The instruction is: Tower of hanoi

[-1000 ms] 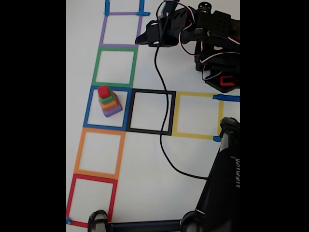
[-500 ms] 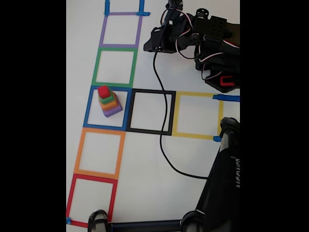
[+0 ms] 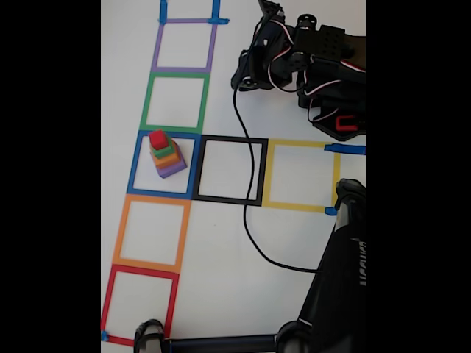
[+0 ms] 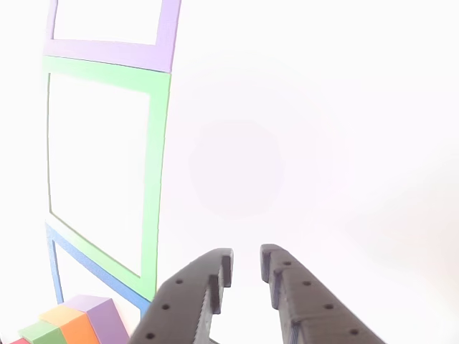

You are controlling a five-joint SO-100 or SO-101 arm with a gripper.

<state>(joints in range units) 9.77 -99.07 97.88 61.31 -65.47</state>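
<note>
The tower of hanoi stands stacked inside the blue tape square in the fixed view: purple cube at the bottom, then orange, green and red on top. My gripper is far from it at the upper right, folded back near the arm's base. In the other view the gripper points over bare white table, its fingers a narrow gap apart with nothing between them. The tower's corner shows at the bottom left there.
Tape squares run down the left: purple, green, blue, orange, red. A black square and a yellow one lie to the right. A black cable crosses the table. A black stand fills the bottom right.
The gripper has drawn back to the right towards the arm's base and turned downward. The tower has not moved.
</note>
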